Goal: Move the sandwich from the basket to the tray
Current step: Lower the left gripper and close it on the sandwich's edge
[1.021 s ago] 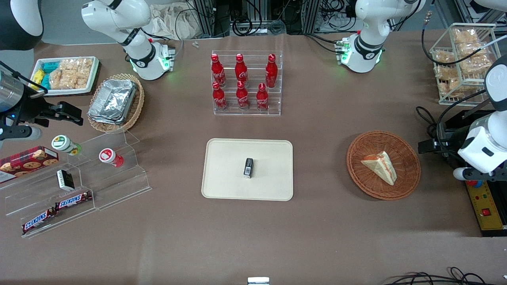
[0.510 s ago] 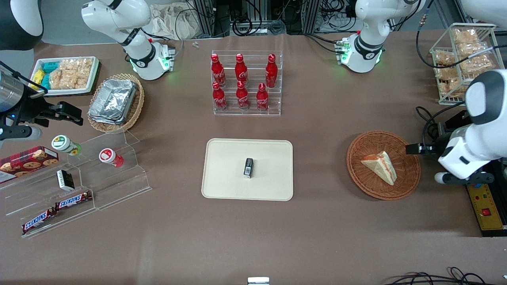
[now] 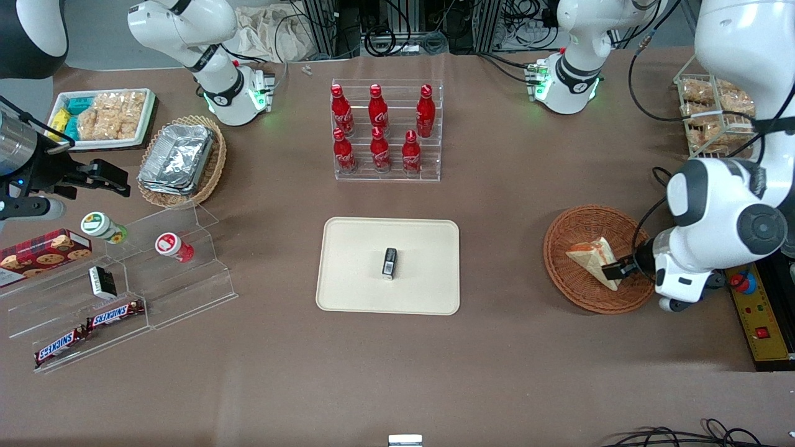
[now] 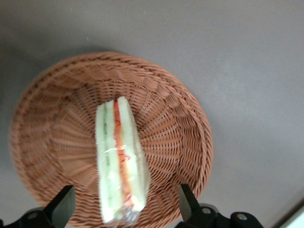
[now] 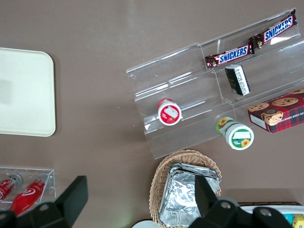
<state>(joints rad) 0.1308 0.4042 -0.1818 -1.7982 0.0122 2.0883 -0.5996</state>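
The sandwich [image 3: 593,259] is a wrapped cream wedge with an orange-red filling edge, lying in the round reddish-brown basket [image 3: 565,273] toward the working arm's end of the table. My left gripper [image 3: 616,270] hangs open just above the sandwich's near end, over the basket. In the left wrist view the sandwich [image 4: 118,156] lies between my two spread fingers [image 4: 61,209], inside the basket [image 4: 180,123]. The cream-beige tray [image 3: 360,248] lies mid-table and holds a small black object [image 3: 389,262].
A clear rack of red cola bottles [image 3: 385,130] stands farther from the camera than the tray. A white wire rack of bagged snacks [image 3: 714,118] is near the working arm. Acrylic steps with Snickers bars [image 3: 112,315], cups and a foil-filled tan basket [image 3: 180,161] lie toward the parked arm's end.
My left arm has swung in from the table's edge and lowered, bringing the gripper over the basket and above the sandwich. The sandwich and basket have not moved.
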